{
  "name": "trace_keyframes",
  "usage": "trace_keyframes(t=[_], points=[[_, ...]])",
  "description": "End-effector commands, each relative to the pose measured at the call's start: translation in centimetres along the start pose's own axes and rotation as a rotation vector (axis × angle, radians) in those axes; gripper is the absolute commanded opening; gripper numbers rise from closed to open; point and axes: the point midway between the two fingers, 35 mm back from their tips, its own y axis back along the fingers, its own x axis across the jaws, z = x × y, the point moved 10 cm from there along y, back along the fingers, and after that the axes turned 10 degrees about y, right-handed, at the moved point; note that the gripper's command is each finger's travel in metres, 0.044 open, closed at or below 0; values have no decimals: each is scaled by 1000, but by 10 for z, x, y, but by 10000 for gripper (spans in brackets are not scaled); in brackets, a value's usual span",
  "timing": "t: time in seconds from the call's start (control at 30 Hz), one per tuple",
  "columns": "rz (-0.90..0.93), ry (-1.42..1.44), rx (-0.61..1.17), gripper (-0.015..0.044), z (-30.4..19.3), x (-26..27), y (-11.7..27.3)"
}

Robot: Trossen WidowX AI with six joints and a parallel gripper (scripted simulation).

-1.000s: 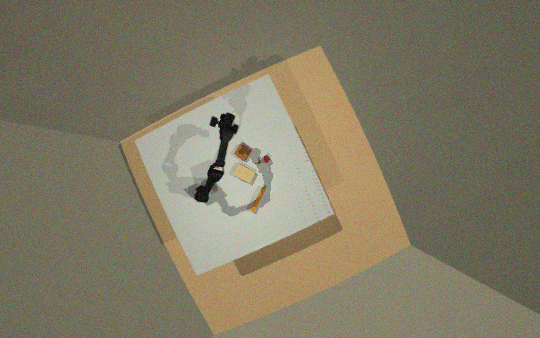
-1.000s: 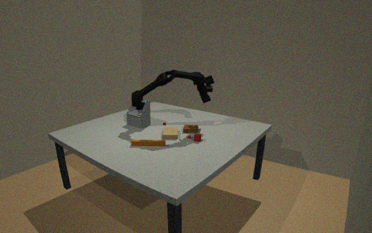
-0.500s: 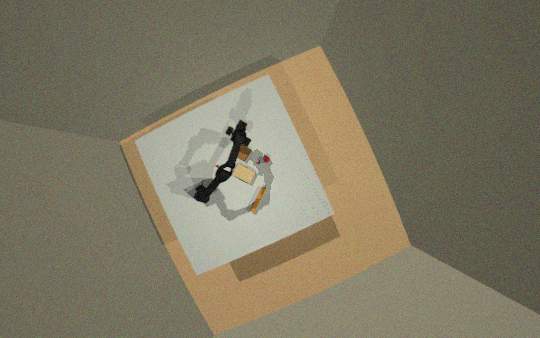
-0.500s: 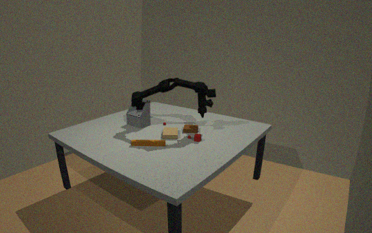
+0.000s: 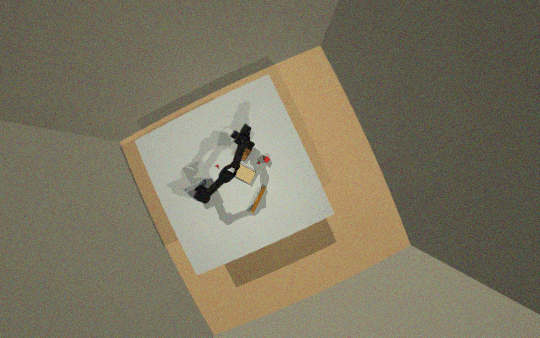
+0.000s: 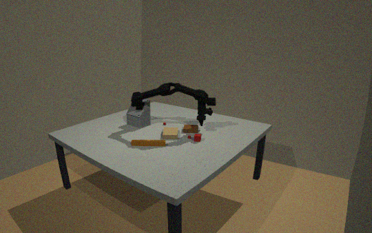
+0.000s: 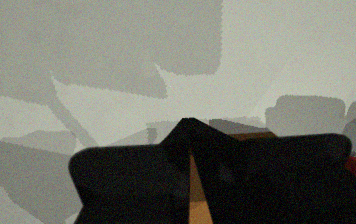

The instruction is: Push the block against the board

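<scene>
one long, narrow orange bar [image 5: 258,199] [image 6: 148,143]

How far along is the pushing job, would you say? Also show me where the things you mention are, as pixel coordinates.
Nothing looks done: the brown block [image 5: 247,154] [image 6: 190,129] [image 7: 255,135], pale block [image 5: 245,174] [image 6: 170,133] and orange bar [image 5: 258,199] [image 6: 148,143] lie apart. In hand: the shut, empty gripper [image 5: 244,134] [image 6: 202,124] [image 7: 187,123] hovers near the brown block. Left: contact, edge alignment, withdrawal.

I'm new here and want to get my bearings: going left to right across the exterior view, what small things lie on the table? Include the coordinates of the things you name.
Long orange bar [image 5: 258,199] [image 6: 148,143] → pale yellow block [image 5: 245,174] [image 6: 170,133] → brown block [image 5: 246,154] [image 6: 190,129] → larger red cube [image 5: 266,159] [image 6: 197,138]. The two tiny red pieces are left out.
</scene>
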Motion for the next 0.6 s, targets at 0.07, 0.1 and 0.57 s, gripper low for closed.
trace_keyframes(t=[0.07,0.1,0.57], points=[[-2,14,17,0,-4,3,-21],[-2,14,18,0,-4,3,-21],[-2,14,19,0,-13,5,-21]])
